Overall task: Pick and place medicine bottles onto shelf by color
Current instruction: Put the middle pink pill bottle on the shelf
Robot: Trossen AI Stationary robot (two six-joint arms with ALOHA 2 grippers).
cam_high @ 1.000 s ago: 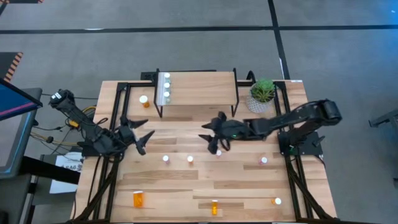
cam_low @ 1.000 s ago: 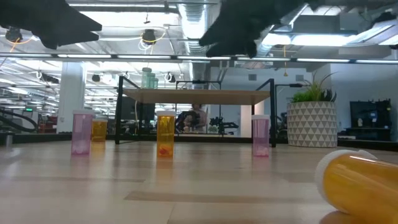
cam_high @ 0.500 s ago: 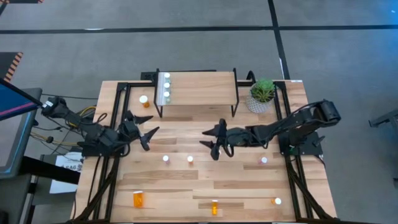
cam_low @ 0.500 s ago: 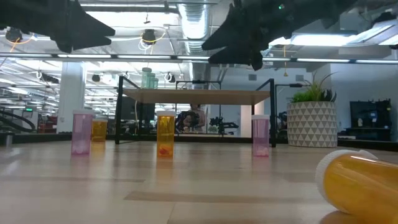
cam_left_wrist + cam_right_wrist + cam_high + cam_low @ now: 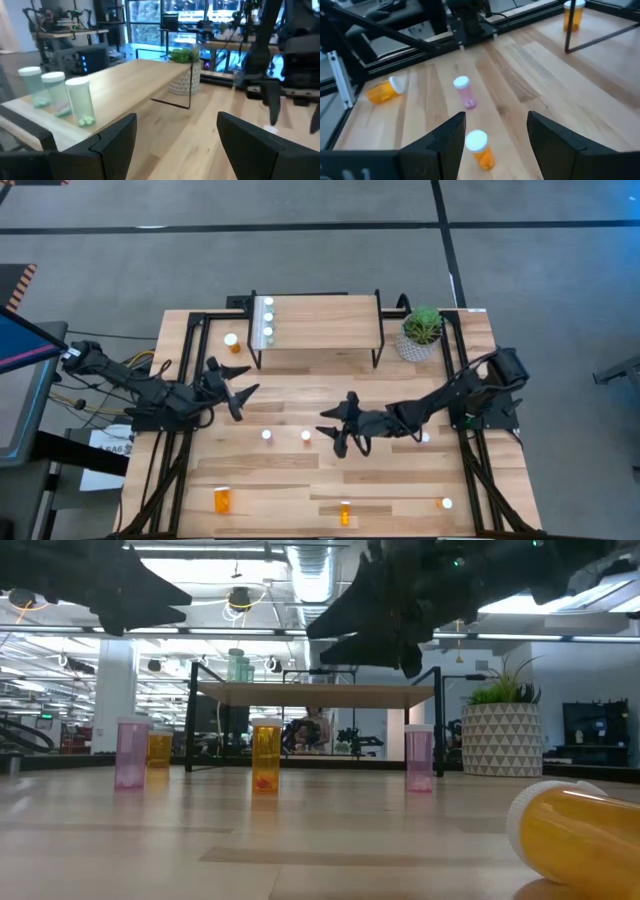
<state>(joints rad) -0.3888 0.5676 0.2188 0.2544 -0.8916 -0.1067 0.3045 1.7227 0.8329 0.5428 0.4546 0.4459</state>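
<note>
The right gripper [image 5: 338, 435] hangs above the middle of the worktop [image 5: 400, 480], with its two fingers spread apart and holding nothing. In the right wrist view, an orange bottle [image 5: 480, 148] with a white cap stands on the wood between these fingers and a little beyond them. A pink bottle [image 5: 464, 92] stands farther off, and a larger orange bottle [image 5: 384, 90] lies on its side near the black frame.

The left gripper [image 5: 236, 393] is at the left side of the worktop, in front of the shelf [image 5: 330, 330]; its fingers are also spread, and empty. In the left wrist view, three pale green bottles [image 5: 80, 100] stand in a row on the wood top of the shelf, close to its left end.

In the high view, one small orange bottle [image 5: 231, 341] stands on the worktop just beside the left legs of the shelf. Another pink bottle [image 5: 425, 439] stands near the right arm. Three more orange bottles are along the near edge: one lying at the left [image 5: 222, 500], one in the middle [image 5: 345, 512], and one at the right [image 5: 446, 503].

A potted plant [image 5: 422, 332] stands at the right of the shelf, close to its legs.

In the low view, the right gripper is well above the worktop and touches no bottle.
</note>
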